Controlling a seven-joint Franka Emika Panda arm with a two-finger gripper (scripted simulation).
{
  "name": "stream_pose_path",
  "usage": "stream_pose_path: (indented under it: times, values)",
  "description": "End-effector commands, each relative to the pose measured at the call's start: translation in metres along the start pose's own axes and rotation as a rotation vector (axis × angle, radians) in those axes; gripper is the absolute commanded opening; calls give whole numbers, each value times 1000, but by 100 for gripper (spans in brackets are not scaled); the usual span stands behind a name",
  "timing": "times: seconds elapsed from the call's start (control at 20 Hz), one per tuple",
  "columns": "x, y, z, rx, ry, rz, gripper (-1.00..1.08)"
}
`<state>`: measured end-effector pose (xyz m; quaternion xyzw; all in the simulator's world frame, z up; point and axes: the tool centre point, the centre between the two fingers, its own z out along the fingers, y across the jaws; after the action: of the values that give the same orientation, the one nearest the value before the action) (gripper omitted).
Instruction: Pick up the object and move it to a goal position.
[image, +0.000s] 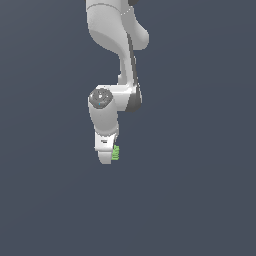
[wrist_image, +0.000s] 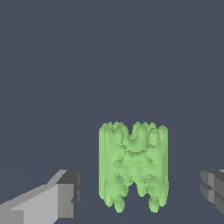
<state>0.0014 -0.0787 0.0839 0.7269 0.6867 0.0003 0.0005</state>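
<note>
The object (wrist_image: 133, 164) is a small light-green blocky piece with ridged edges; it stands between my two fingers in the wrist view, with a gap on each side. My gripper (wrist_image: 140, 192) is open: one finger (wrist_image: 65, 192) and the other finger (wrist_image: 213, 188) are both clear of it. In the exterior view the white arm hangs down with the gripper (image: 106, 152) at its lower end, and only a green sliver of the object (image: 116, 152) shows beside the hand.
A plain dark grey-blue surface (image: 200, 200) fills both views.
</note>
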Motion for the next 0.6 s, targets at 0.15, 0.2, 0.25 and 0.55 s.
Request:
stream_pose_path:
  times: [0.15,0.2,0.25,0.55]
  values:
    - [0,-1,27,1,0,-3,100]
    - [0,-1,31,1,0,-3,100]
    - [0,-1,35,1,0,-3,100]
    - [0,0,42,1,0,-4,-100]
